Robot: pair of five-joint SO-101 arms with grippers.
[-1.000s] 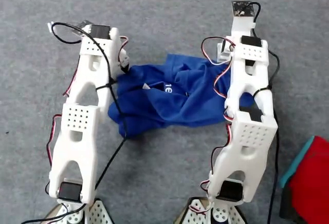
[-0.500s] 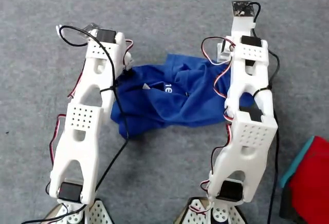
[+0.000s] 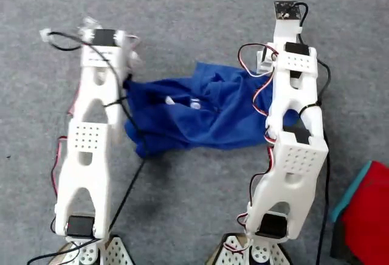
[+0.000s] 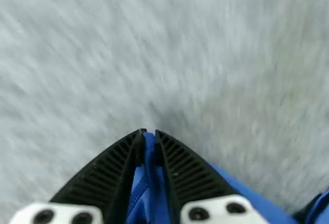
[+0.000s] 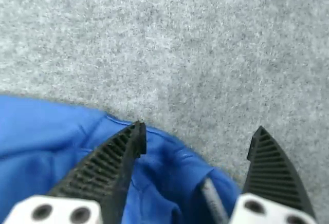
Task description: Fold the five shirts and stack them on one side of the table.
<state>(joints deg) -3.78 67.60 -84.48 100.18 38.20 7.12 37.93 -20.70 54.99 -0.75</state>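
Note:
A crumpled blue shirt (image 3: 200, 113) lies on the grey table between the two arms. My left gripper (image 4: 149, 134) is shut on the blue shirt's edge (image 4: 149, 183), at the shirt's left side in the high view (image 3: 127, 82). My right gripper (image 5: 198, 131) is open above the shirt's right far corner (image 5: 103, 147), its fingers apart with grey felt between the tips. In the high view the right arm (image 3: 292, 107) covers the shirt's right side.
A red cloth on a teal one (image 3: 364, 216) lies at the table's right front edge. Grey felt (image 3: 194, 28) stretches wide beyond the shirt. Cables run along both arms. Furniture stands past the far edge.
My left arm has swung to the left and away, pulling the shirt's left edge with it and stretching the cloth. The right arm has not moved.

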